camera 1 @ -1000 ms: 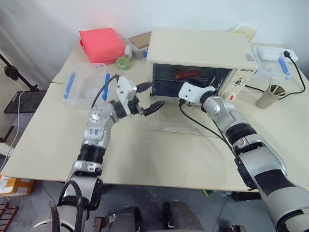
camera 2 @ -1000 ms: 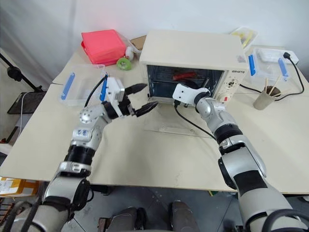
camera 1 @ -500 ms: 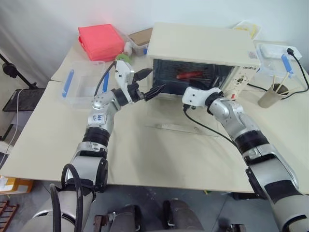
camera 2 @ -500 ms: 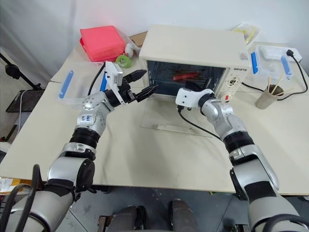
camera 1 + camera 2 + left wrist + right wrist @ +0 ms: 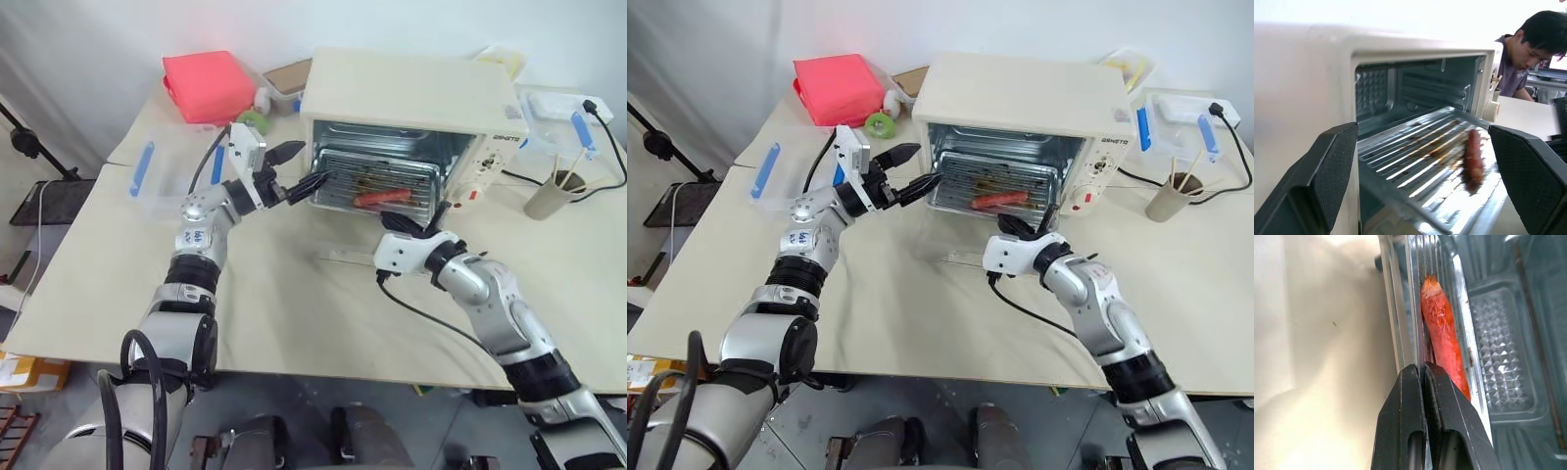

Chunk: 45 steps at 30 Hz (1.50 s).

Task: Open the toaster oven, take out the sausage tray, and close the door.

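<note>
Sausage tray (image 5: 375,182) sits half out of the toaster oven (image 5: 407,108), tilted over the lowered door (image 5: 955,238), its long axis running across the oven mouth. The right claw (image 5: 1423,377) is pinched shut on the tray's front rim, just beside the sausage (image 5: 1442,335). The left claw (image 5: 301,168) hangs wide open and empty at the tray's left end, on the table (image 5: 274,304) side, so it looks best placed to take that free end.
</note>
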Tool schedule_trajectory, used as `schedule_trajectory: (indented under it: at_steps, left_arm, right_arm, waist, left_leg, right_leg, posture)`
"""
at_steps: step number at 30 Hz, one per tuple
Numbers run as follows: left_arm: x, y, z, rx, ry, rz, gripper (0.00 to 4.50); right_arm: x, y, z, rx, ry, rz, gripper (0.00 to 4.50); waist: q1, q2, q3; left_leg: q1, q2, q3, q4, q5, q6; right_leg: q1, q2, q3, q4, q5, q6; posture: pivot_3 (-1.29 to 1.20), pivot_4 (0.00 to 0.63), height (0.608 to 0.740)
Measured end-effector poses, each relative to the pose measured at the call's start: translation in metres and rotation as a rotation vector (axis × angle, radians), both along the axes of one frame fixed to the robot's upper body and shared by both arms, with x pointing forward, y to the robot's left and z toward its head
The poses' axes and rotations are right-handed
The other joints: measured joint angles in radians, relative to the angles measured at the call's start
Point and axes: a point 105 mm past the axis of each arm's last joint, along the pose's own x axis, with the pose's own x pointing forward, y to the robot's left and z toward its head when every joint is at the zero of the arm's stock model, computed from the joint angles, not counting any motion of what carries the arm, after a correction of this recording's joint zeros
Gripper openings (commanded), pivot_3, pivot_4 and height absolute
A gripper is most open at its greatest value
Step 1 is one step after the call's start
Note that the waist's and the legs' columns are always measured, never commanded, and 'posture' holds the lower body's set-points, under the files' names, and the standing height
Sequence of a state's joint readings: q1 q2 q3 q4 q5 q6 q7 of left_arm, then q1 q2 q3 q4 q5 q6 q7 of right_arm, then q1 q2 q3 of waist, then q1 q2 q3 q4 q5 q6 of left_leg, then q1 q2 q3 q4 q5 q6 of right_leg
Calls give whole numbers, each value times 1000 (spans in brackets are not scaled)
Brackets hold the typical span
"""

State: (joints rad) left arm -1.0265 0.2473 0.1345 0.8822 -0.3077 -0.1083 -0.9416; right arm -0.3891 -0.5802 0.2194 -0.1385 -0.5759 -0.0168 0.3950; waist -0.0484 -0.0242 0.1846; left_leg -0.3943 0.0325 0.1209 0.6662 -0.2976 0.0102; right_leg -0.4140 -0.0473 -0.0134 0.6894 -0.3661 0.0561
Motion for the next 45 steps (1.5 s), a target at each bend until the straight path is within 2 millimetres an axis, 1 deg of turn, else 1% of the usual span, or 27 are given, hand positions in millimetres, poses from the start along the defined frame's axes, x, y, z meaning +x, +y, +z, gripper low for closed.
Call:
schedule_trajectory:
  at_steps: [2,4,8,10,11,13,14,18,20,23,25,27,30,32,34,37,40,45]
  left_arm:
    - [-1,2,-8,-4,23,3,4500]
    - [-1,1,-11,-6,37,1,4500]
    - [-5,0,-8,-13,33,-24,4500]
    - [-13,4,-12,-40,94,-80,4500]
    - [-15,8,-16,-49,134,-96,4500]
    - [-19,19,-25,-56,274,-111,4500]
    - [-20,24,-27,-60,343,-112,4500]
    - [-30,41,-18,-217,676,-182,4500]
    - [-37,49,-18,-235,798,-196,4500]
    - [-45,49,-24,-228,927,-206,4500]
    - [-47,48,-30,-248,1004,-196,4500]
    - [-48,44,-31,-281,1055,-206,4500]
    - [-49,35,-32,-312,1107,-225,4500]
    - [-50,32,-34,-320,1142,-223,4098]
    - [-52,26,-39,-318,1184,-228,3605]
    - [-55,22,-41,-302,1215,-234,2632]
    - [-57,24,-39,-299,1211,-223,1708]
    - [-59,26,-51,-367,1272,-207,286]
  right_arm:
    - [-13,2,-8,-2,22,14,3]
    - [-19,2,-12,-3,38,16,3]
    - [-28,-6,-9,-15,34,-6,3]
    - [-36,-11,-12,-37,48,-10,3]
    - [-39,-12,-13,-40,54,-11,3]
    - [-43,-12,-14,-47,64,-6,3]
    - [-43,-12,-14,-51,65,-3,3]
    - [-51,-5,-9,-53,47,34,3]
    - [-53,-2,-8,-55,47,50,3]
    - [-55,1,-8,-56,49,70,3]
    - [-54,5,-4,-55,35,96,3]
    - [-54,12,0,-65,24,131,3]
    - [-55,21,-4,-84,39,183,3]
    - [-54,24,-5,-90,43,206,2]
    - [-53,28,-5,-90,48,225,2]
    - [-54,31,-5,-82,54,249,2]
    - [-54,31,-7,-79,63,253,2]
    - [-53,33,-9,-55,90,286,2]
  waist:
    - [3,0,0]
    - [6,0,0]
    - [18,0,0]
    - [19,0,0]
    - [17,0,0]
    - [13,0,0]
    - [14,0,0]
    - [17,0,0]
    - [18,0,0]
    - [20,0,0]
    - [20,-1,0]
    - [20,-1,0]
    - [21,-1,0]
    - [20,-1,0]
    - [19,-1,0]
    - [19,-1,0]
    - [19,-1,0]
    - [21,-1,0]
  left_leg:
    - [0,0,0,0,0,0]
    - [0,-1,0,1,0,0]
    - [2,-1,1,2,0,0]
    - [3,-1,1,1,0,0]
    - [3,-1,1,1,0,0]
    - [3,-1,1,2,0,0]
    - [4,-1,1,2,0,0]
    - [4,-1,-1,3,0,0]
    - [4,-1,-1,3,0,0]
    - [4,-1,-1,3,0,0]
    - [4,-1,-1,4,0,0]
    - [4,-1,-1,5,0,0]
    - [4,-1,-1,5,0,0]
    - [4,-1,-1,5,0,-1]
    - [5,-1,-1,6,0,-1]
    - [5,-1,-1,6,0,-1]
    - [5,-1,-1,6,0,-1]
    - [5,-1,-1,7,0,-1]
  right_leg:
    - [0,0,0,0,0,0]
    - [0,0,1,0,0,0]
    - [2,0,1,-1,0,0]
    - [3,0,1,0,0,0]
    - [3,0,1,0,0,0]
    - [3,0,2,0,0,0]
    - [3,0,2,0,0,0]
    - [3,0,2,0,0,0]
    - [4,0,2,0,0,0]
    - [4,0,2,0,0,0]
    - [4,0,2,0,0,0]
    - [4,0,2,0,0,0]
    - [4,0,2,1,0,0]
    - [4,0,2,1,0,0]
    - [4,0,2,1,0,0]
    - [4,0,2,2,0,0]
    - [4,0,2,2,0,0]
    - [4,0,2,2,0,0]
  posture:
    - [0,150,740]
    - [0,150,740]
    - [0,150,740]
    - [0,150,740]
    - [0,150,740]
    - [0,150,740]
    - [0,150,740]
    - [0,150,740]
    - [0,150,740]
    - [0,150,740]
    - [0,150,740]
    - [0,150,740]
    - [0,150,740]
    - [0,150,740]
    - [0,150,740]
    - [0,150,740]
    - [0,150,740]
    - [0,150,740]
